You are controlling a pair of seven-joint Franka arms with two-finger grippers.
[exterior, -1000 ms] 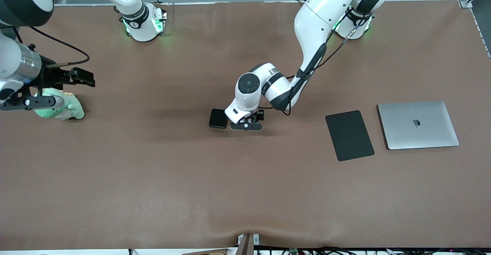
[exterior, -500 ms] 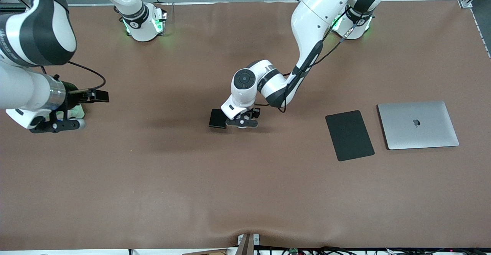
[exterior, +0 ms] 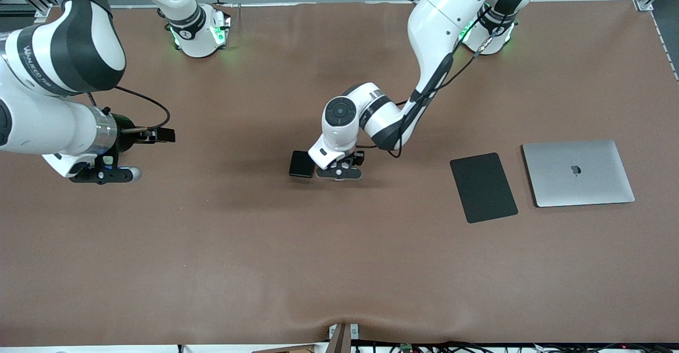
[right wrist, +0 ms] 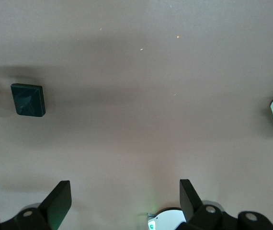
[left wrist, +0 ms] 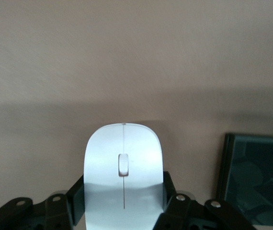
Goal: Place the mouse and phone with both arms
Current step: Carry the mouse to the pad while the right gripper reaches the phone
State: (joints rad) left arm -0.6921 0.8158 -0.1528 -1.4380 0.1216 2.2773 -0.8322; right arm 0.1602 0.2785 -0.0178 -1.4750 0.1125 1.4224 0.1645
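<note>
Brown table (exterior: 339, 268). Right end effector (exterior: 101, 175) at 9 o'clock, fingers (right wrist: 60, 201) spread wide over bare table, holding nothing. Phone (exterior: 301, 164) flat near centre, just beside left end effector (exterior: 339, 173). Mouse (left wrist: 123, 177) gripped between left fingers (left wrist: 76, 203), low at table. Mouse pad (exterior: 482, 187) at 3 o'clock, laptop (exterior: 577, 172) closed just past it.
</note>
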